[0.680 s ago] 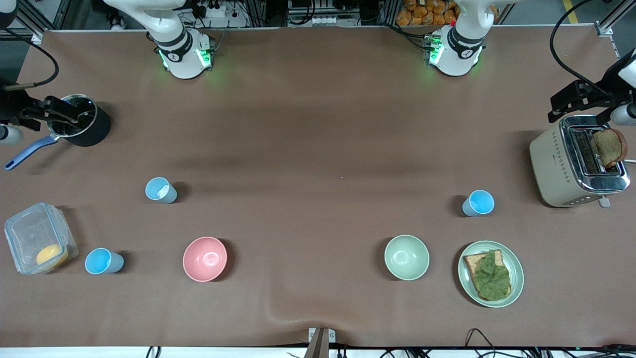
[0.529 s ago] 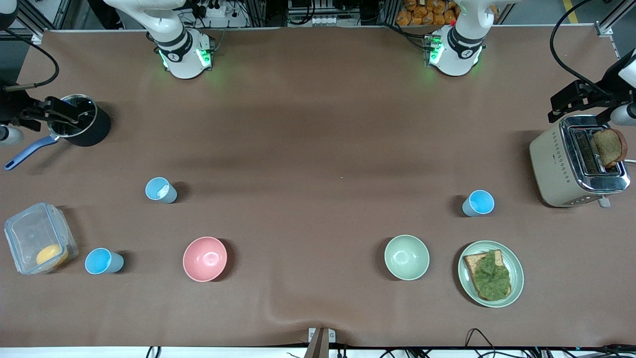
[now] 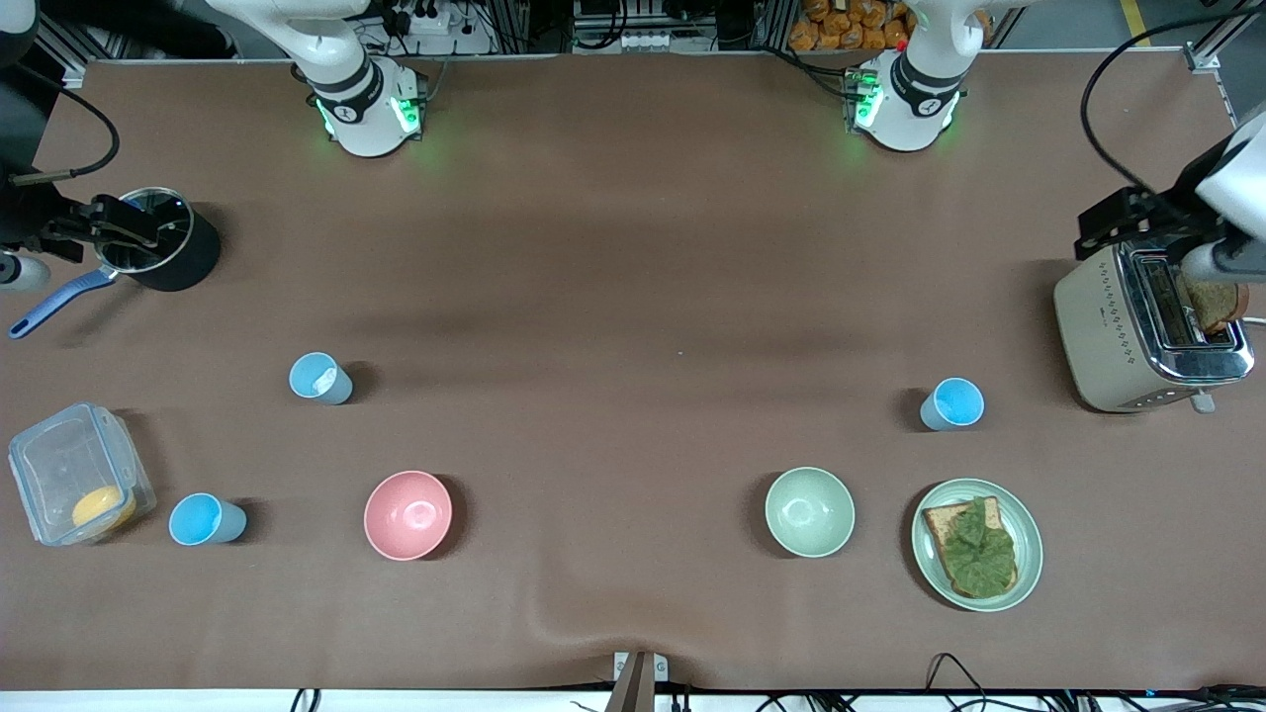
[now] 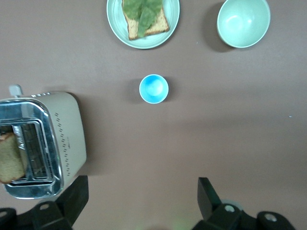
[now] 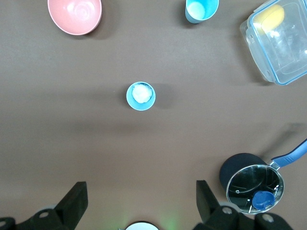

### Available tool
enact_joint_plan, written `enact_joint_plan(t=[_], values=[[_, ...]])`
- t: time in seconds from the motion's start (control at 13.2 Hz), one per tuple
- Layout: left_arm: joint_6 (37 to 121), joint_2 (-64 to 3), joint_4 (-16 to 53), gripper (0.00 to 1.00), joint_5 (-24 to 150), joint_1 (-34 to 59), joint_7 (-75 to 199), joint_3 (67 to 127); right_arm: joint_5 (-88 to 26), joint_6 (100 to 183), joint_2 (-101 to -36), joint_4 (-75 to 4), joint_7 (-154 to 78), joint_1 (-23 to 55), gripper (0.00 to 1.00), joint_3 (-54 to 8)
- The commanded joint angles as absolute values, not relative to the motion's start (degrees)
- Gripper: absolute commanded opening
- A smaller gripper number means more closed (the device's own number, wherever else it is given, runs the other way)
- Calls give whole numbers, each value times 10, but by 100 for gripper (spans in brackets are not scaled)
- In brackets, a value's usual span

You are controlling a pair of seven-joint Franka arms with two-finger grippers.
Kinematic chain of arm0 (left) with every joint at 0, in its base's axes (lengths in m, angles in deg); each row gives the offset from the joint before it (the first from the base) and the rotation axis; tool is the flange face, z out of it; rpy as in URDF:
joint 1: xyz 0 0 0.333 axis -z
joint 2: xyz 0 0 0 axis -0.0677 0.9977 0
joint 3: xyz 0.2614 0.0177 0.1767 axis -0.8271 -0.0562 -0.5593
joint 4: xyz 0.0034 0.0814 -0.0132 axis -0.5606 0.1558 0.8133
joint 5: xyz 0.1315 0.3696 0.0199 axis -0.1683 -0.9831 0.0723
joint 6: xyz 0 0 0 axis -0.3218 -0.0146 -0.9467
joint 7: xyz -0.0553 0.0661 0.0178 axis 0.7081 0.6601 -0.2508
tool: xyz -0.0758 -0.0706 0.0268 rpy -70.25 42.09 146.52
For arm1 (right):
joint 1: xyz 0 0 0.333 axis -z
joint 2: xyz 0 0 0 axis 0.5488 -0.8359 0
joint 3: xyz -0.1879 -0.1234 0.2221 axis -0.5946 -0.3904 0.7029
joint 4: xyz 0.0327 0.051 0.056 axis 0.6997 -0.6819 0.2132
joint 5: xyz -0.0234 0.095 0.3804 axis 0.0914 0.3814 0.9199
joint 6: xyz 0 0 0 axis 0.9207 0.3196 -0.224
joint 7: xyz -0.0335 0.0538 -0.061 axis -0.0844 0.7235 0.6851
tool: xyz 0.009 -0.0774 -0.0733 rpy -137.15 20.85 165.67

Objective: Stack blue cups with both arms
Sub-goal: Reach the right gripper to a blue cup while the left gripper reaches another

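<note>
A: Where are the blue cups?

B: All three stand upright and apart on the bench (image 3: 633,247), none nested yet. The lone cup (image 3: 952,403) is toward the left arm's end, near the toaster (image 3: 1147,326) and farther from the front camera than the plate (image 3: 1029,564) of toast and the green bowl (image 3: 809,511). The other two are toward the right arm's end. The upper cup (image 3: 319,378) stands farther from the camera than the pink bowl (image 3: 407,514). The lower cup (image 3: 206,520) stands just beside the clear box (image 3: 74,475).

A: And the hands?

B: The left hand (image 3: 1137,213) hangs over the toaster, fingers spread wide and holding nothing. Its wrist view looks straight down on the lone cup (image 4: 153,88). The right hand (image 3: 99,222) hangs over the black saucepan (image 3: 163,252), fingers also apart and empty. Its own camera shows the upper cup (image 5: 141,96) in the middle of the picture.

A: Why so high and to the sides?

B: My guess is that it keeps the middle of the bench free and lets each arm see its own cup before coming down. Each arm has a cup at its own end, which suits a two-arm stack.

A: Anything awkward?

B: The upper cup shows a pale patch inside, and I can't tell whether that is glare or something in it. The lower cup sits close to the box, so there is little room for fingers there.
</note>
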State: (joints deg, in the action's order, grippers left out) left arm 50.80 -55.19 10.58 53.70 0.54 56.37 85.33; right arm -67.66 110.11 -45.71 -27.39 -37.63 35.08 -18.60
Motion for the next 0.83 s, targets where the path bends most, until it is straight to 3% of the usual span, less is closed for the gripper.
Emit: enact_joint_plan(t=[0.0,0.15,0.38,0.76], values=[[572,-568,188,100,524,1,596,861,-681,1097,-463,-269,-381,352,100,-181],[645,-572,249,100,502,1,596,862,-713,1092,-536,-262,-383,322,100,-181],[751,-563,315,100,491,-1,597,862,-713,1117,-582,-265,-384,305,100,-181],[871,-521,373,100,491,-18,597,862,-711,1316,-591,-411,-384,284,100,-181]])
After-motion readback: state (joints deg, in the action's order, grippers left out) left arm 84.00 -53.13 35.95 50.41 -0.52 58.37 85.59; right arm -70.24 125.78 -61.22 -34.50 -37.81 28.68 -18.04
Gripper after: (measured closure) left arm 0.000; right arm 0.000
